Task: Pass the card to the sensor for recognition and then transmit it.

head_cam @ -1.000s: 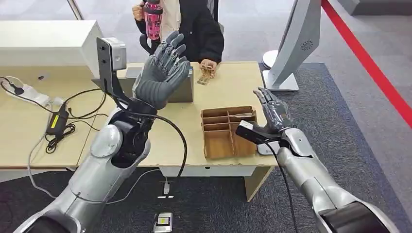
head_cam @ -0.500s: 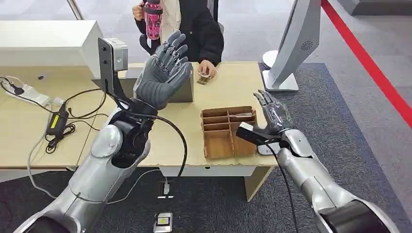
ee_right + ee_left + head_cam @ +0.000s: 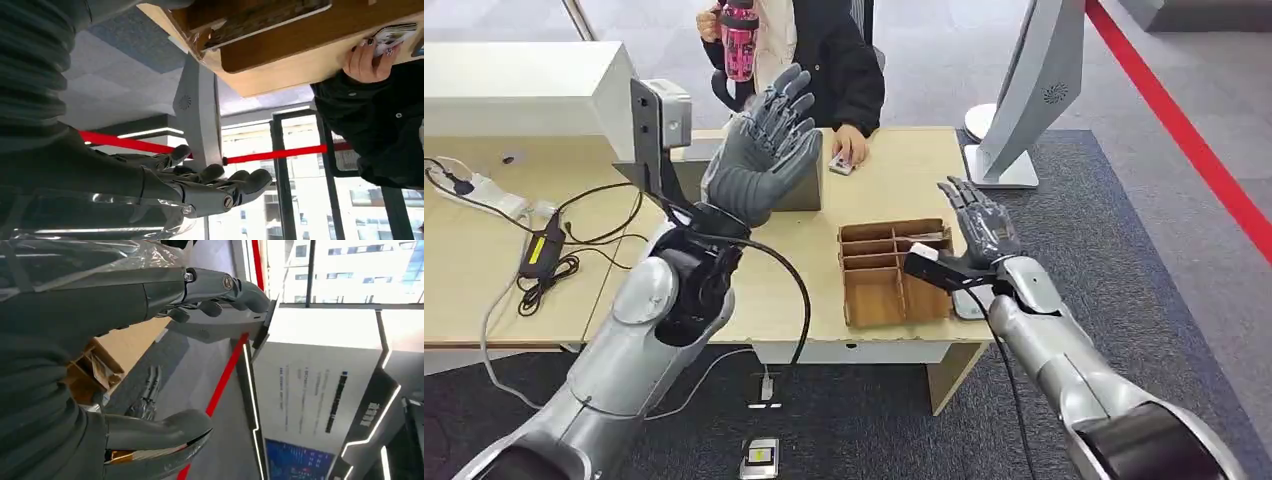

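A person's hand (image 3: 851, 145) rests on a small card (image 3: 841, 166) lying on the far side of the wooden table (image 3: 484, 270). In the right wrist view the person's fingers (image 3: 364, 56) hold that card (image 3: 393, 36). My left hand (image 3: 761, 150) is raised with fingers spread and holds nothing, just right of the grey sensor box (image 3: 667, 113) on its black bracket. My right hand (image 3: 977, 224) hovers with spread fingers over the right end of the wooden compartment box (image 3: 892, 272), also holding nothing. Another card (image 3: 921, 238) lies in the box's far compartment.
A white kiosk stand (image 3: 1022, 100) rises at the table's right end. Cables and a black power adapter (image 3: 542, 250) lie on the left. A white cabinet (image 3: 519, 88) stands at the back left. The person in black holds a pink bottle (image 3: 738, 38).
The person's hand has lowered the card from upright to flat on the table. My right hand has drifted slightly left. My left hand has barely shifted.
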Tool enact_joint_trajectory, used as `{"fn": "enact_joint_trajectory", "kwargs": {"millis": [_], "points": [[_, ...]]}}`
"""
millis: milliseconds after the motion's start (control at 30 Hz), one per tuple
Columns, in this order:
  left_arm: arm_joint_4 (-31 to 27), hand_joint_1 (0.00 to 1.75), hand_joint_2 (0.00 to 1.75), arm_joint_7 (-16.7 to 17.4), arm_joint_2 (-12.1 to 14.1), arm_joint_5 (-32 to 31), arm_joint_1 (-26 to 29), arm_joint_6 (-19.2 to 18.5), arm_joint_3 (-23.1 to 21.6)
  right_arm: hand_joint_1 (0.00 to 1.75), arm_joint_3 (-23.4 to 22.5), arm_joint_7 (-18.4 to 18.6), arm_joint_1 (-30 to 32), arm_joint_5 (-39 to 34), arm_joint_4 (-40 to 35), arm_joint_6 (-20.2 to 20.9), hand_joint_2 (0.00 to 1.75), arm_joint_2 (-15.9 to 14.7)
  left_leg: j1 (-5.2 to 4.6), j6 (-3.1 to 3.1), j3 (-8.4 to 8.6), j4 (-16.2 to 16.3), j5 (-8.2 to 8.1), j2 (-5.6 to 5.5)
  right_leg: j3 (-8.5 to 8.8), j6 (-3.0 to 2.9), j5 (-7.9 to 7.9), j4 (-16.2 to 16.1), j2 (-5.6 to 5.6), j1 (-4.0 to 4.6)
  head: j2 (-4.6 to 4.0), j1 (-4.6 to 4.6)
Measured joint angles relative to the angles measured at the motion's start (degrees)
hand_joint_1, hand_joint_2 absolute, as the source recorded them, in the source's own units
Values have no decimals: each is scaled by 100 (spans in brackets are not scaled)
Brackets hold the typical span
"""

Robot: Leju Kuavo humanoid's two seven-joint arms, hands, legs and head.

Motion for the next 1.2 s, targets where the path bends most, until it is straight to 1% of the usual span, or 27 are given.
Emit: {"fn": "enact_joint_trajectory", "kwargs": {"millis": [300, 433, 467, 500, 533, 567, 867, 1200], "points": [[4, 0, 175, -15, 0, -212, 105, -225, 20, 0, 2, 44, -20, 39, 46, 146, 175, 105, 0, 0, 0, 0, 0, 0, 0, 0, 0, 0, 0, 0, 0, 0], [9, 0, 175, -18, -2, -260, 161, -238, 26, 0, 2, 44, -22, 50, 52, 210, 175, 149, 0, 0, 0, 0, 0, 0, 0, 0, 0, 0, 0, 0, 0, 0], [7, 0, 175, -20, -2, -267, 172, -240, 28, 70, 2, 44, -22, 55, 52, 227, 175, 160, 0, 0, 0, 0, 0, 0, 0, 0, 0, 1, 0, 0, 0, 0], [7, 0, 175, -22, -2, -282, 181, -247, 31, 157, 0, 44, -22, 59, 52, 253, 175, 168, 0, 0, 0, 0, 0, 0, 0, 0, 0, 1, 0, 0, 0, 0], [9, 0, 175, -28, -7, -301, 193, -258, 35, 157, 2, 44, -22, 70, 52, 286, 175, 181, 0, 0, 0, 0, 0, 0, 0, 0, 0, 1, 0, 0, 0, 0], [9, 0, 175, -33, -13, -317, 204, -273, 42, 175, 2, 44, -22, 77, 52, 317, 175, 192, 0, 0, 0, 0, 0, 0, 0, 0, 0, 1, 0, 0, 0, 0], [11, 0, 175, -46, -52, -400, 274, -332, 63, 175, 9, 44, -34, 74, 52, 638, 175, 249, 0, 0, 0, 0, 0, 0, 0, 0, 0, 1, 0, 0, 0, 0], [74, 0, 175, -46, -116, -476, 295, -426, 135, 175, 9, 44, -99, 33, 81, 645, 175, 273, 0, 0, 0, 0, 0, 0, 0, 0, 0, 0, 0, 0, 0, 2]]}}
